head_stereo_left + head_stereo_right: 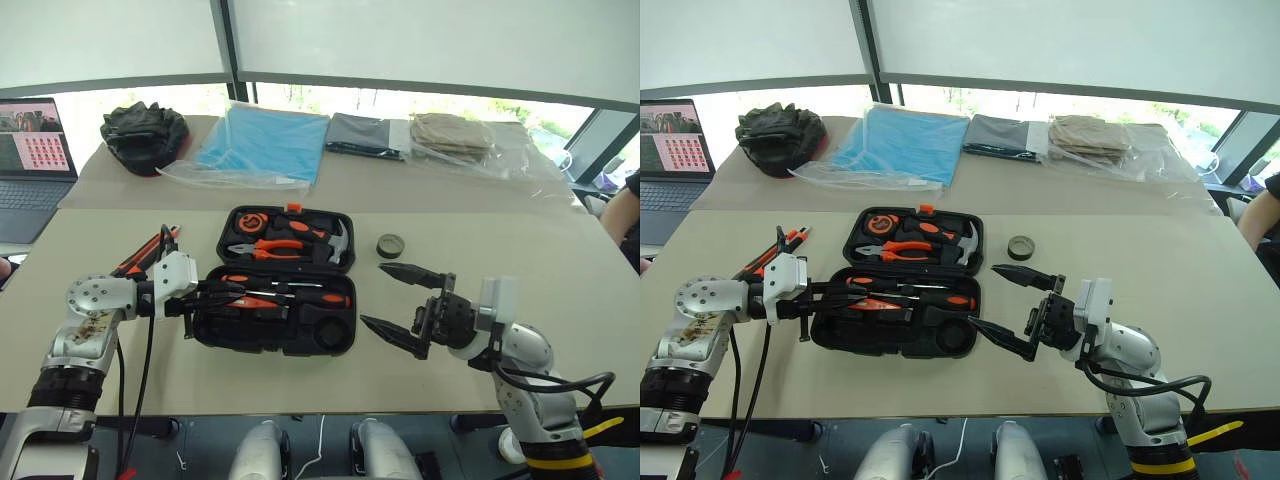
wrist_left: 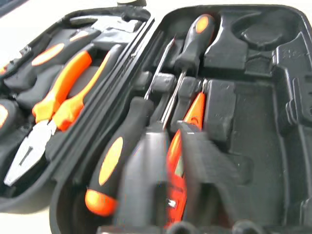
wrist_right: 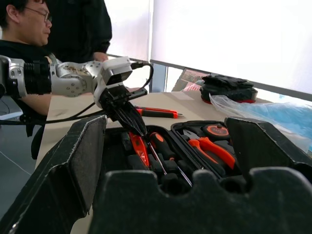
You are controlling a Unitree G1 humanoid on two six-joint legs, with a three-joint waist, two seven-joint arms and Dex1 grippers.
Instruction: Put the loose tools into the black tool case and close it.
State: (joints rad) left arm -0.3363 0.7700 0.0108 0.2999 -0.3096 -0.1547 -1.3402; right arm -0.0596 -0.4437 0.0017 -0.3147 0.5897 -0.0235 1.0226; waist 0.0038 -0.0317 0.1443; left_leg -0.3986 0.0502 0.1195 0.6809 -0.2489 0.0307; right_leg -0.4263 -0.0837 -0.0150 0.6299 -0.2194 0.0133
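Currently the orange-and-black utility knife (image 3: 139,148) is being seated in the open black moulded-plastic tool case (image 1: 336,345) by the pinched-shut left gripper (image 3: 130,123) | right gripper (image 1: 395,297) is being held wide and empty beside the case | next: two orange-and-black screwdrivers (image 1: 145,253) left of the case are needing pickup.

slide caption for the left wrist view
Left gripper shut over an orange tool in the open black tool case.

Office or lab-type room: long beige table (image 1: 470,250) beside big windows with roller blinds (image 1: 420,40), open laptop (image 1: 32,160) at one end, bagged folded cloths (image 1: 262,140) laid out, seated person (image 3: 24,29) watching nearby.
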